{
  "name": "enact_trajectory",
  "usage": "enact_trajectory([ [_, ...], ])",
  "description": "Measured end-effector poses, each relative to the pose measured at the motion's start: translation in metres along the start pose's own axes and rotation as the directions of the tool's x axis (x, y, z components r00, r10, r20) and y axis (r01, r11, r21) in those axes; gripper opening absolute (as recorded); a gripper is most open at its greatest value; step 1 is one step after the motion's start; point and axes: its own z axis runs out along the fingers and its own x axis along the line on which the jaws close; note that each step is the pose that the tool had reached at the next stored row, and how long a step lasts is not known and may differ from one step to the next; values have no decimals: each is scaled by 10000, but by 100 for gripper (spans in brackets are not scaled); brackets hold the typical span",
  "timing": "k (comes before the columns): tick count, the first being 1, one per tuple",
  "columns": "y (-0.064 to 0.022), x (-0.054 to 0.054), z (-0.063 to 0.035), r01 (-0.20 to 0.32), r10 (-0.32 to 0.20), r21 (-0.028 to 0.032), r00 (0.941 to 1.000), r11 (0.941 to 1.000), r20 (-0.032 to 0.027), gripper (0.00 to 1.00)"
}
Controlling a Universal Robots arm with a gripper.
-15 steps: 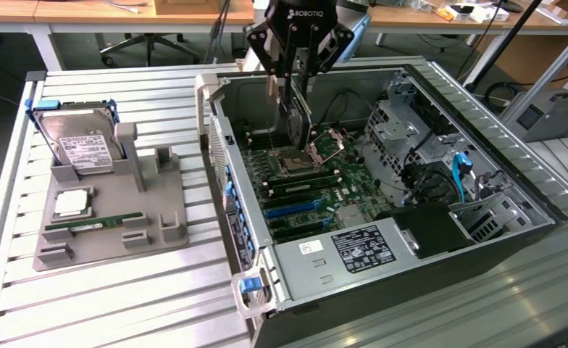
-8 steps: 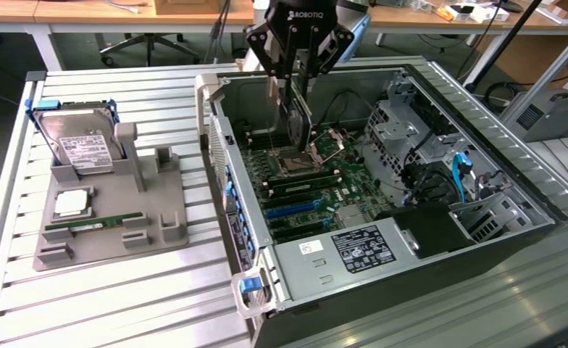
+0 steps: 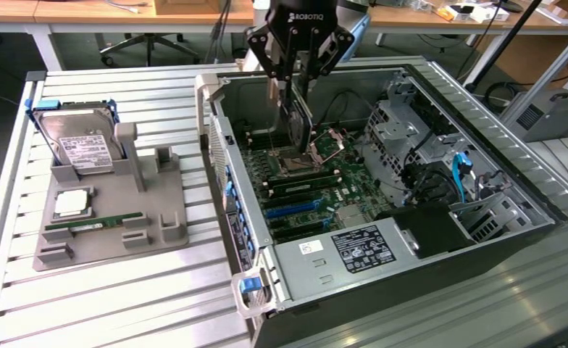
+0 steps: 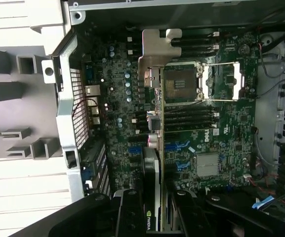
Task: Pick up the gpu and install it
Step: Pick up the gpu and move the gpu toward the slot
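Gripper [image 4: 155, 205] clamping gpu [image 4: 152, 158] edge-on over mobo [image 4: 216, 128], open case [image 4: 65, 113].

Classed as a robotics laboratory or test workshop. Grounds: slatted aluminium-profile work table [image 3: 119, 304]; open tower computer case [image 3: 381, 290] laid flat on it, motherboard [image 4: 221, 128] exposed; grey fixture tray [image 3: 101, 246] holding a hard drive [image 3: 76, 145] and memory stick [image 3: 95, 223]; industrial gripper [image 3: 289, 85] clamped on a gpu [image 3: 298, 123] inside the case. Behind: wooden desks [image 3: 90, 14] strewn with small parts, office chair base [image 3: 148, 47], hanging cables [image 3: 218, 29], aluminium framing [image 3: 564, 72].
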Motion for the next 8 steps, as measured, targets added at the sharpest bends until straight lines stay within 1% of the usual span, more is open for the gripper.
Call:
enact_trajectory([
  [3,2,-2,11,2,-2,23,10000,10000,1,27],
  [8,3,-2,20,2,-2,26,10000,10000,2,27],
])
